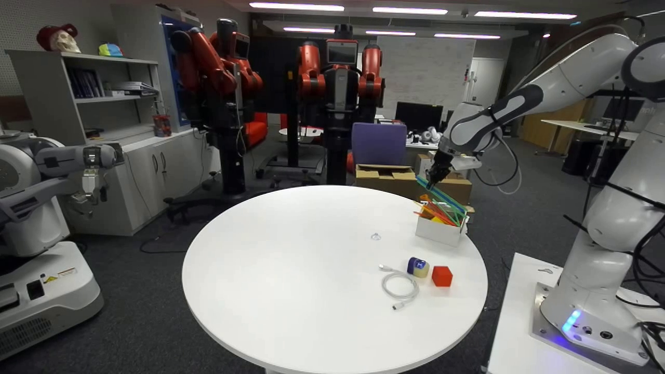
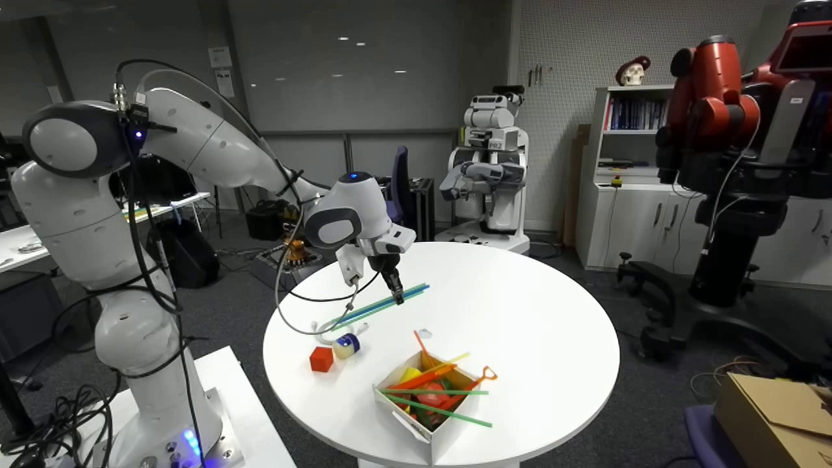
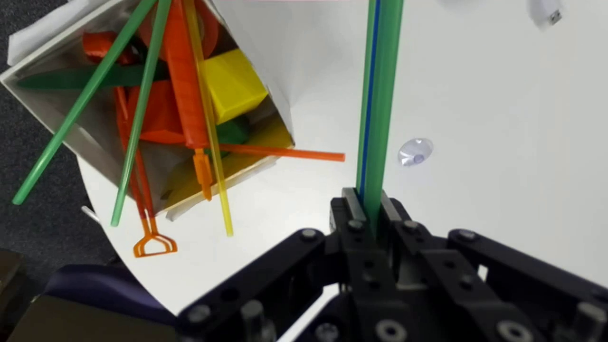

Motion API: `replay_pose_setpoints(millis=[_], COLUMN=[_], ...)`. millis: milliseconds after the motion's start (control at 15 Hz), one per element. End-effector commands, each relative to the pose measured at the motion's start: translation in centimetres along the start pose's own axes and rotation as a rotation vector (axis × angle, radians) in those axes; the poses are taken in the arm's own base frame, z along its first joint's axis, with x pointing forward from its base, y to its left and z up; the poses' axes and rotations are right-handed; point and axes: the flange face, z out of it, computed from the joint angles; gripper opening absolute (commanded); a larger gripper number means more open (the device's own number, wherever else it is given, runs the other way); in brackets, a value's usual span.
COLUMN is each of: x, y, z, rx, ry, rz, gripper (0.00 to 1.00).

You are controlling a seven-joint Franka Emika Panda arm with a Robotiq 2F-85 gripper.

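My gripper (image 3: 373,202) is shut on a small bundle of green and blue straws (image 3: 382,95), which stick straight out past its fingertips in the wrist view. In an exterior view the gripper (image 2: 398,300) hangs over the round white table, with the straws (image 2: 372,311) sloping to both sides of it. A white open box (image 1: 437,231) is beside it, at left in the wrist view. Inside lie two green straws (image 3: 142,109), a yellow straw (image 3: 222,194), a yellow block (image 3: 233,85) and orange and red toys. Between the pads the straws' exact number is unclear.
A clear disc-like piece (image 3: 415,152) lies on the table near the box. Farther along are a red cube (image 1: 442,276), a small jar with a blue lid (image 1: 417,267) and a coiled white cable (image 1: 400,286). Cardboard boxes (image 1: 384,183) stand beyond the table edge.
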Motion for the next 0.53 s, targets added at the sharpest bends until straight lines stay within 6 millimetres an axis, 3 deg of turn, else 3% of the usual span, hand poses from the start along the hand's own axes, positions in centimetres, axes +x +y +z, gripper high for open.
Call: replay_pose_setpoints(millis=[0,467], x=[3.1,6.6], y=[2.6,8.1], z=[0.9,3.9], rx=[-0.013,-0.065], ry=[0.082,0.221], rz=[0.092,0.277], gripper=[0.03,0.03])
